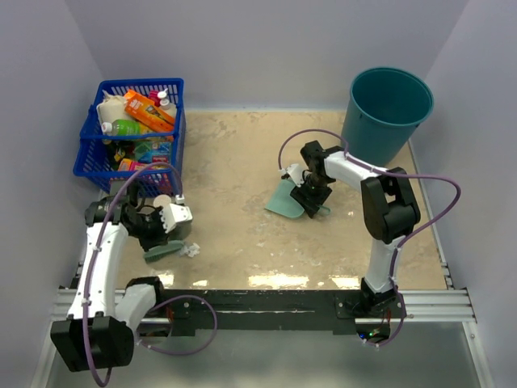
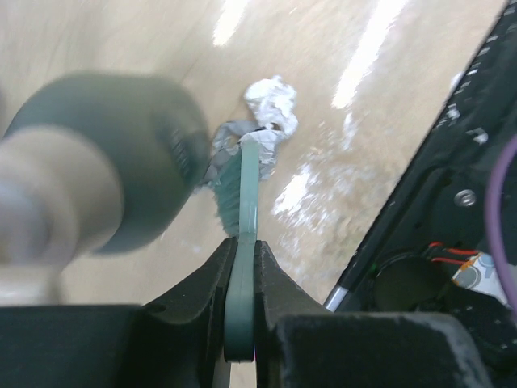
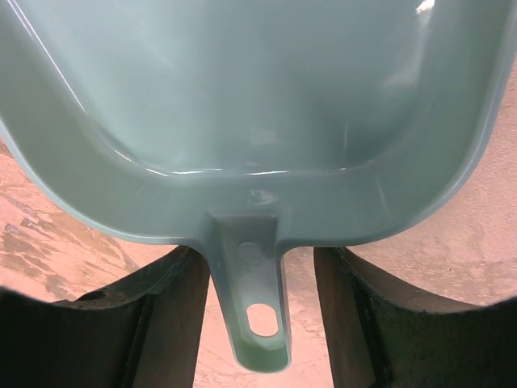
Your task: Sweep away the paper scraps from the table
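Left claw [image 2: 245, 252] clamped on brush [image 2: 246, 186] beside paper scraps [image 2: 271, 101], right claw [image 3: 258, 271] apart astride dustpan [image 3: 242, 105]

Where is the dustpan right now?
In the top view, the dustpan lies right of centre on the table, its handle between the open fingers of the right gripper, near the teal bucket.

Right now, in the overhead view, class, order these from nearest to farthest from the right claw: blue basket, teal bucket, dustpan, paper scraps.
Measured from the right claw:
1. Dustpan, right at the claw, mid-table.
2. Teal bucket, back right corner.
3. Paper scraps, front left of the table.
4. Blue basket, back left corner.
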You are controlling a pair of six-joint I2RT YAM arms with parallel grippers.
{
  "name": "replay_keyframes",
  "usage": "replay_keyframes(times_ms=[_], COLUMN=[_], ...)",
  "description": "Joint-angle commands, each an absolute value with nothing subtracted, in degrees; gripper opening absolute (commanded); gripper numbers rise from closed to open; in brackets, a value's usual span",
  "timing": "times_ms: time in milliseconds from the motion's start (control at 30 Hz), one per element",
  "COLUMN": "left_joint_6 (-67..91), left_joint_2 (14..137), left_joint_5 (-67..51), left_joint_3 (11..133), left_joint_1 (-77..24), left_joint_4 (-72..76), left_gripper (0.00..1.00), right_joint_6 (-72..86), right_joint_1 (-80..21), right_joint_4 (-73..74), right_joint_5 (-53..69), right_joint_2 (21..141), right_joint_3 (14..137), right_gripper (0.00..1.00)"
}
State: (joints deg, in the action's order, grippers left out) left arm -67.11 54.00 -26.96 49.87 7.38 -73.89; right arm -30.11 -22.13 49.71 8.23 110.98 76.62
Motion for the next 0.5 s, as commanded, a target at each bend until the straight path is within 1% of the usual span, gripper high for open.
replay_keyframes(times_ms=[0, 200, 300, 333, 367, 433, 467], left_joint_6=[-64.51, -65.74, -64.61, -63.56, -59.02, -53.64, -46.91], left_joint_2=[56.15, 60.19, 64.4, 65.73, 67.92, 68.64, 68.56], left_joint_5=[-35.77, -39.1, -40.16, -40.34, -40.25, -38.94, -37.63], left_joint_3=[47.55, 49.56, 51.41, 51.76, 52.38, 52.65, 52.65], left_joint_1=[2.65, 0.53, -4.03, -5.87, -10.59, -16.14, -21.91], left_joint_4=[-75.67, -75.5, -75.06, -74.97, -73.06, -69.45, -63.43], left_gripper=[0.0, 0.0, 0.0, 0.0, 0.0, 0.0, 0.0], right_joint_6=[-31.29, -31.55, -32.61, -32.96, -32.96, -32.61, -32.43], right_joint_1=[-22.32, -22.32, -22.33, -22.32, -22.41, -22.32, -22.32], right_joint_4=[50.01, 50.1, 50.27, 50.36, 50.45, 50.19, 49.66], right_joint_5=[7.47, 7.3, 7.21, 7.03, 6.68, 6.16, 5.37], right_joint_2=[110.57, 109.78, 109.07, 109.07, 108.9, 108.72, 108.11], right_joint_3=[79.19, 78.31, 77.52, 77.35, 77.26, 77.34, 77.52], right_gripper=[0.56, 0.56, 0.56, 0.57, 0.57, 0.59, 0.6])
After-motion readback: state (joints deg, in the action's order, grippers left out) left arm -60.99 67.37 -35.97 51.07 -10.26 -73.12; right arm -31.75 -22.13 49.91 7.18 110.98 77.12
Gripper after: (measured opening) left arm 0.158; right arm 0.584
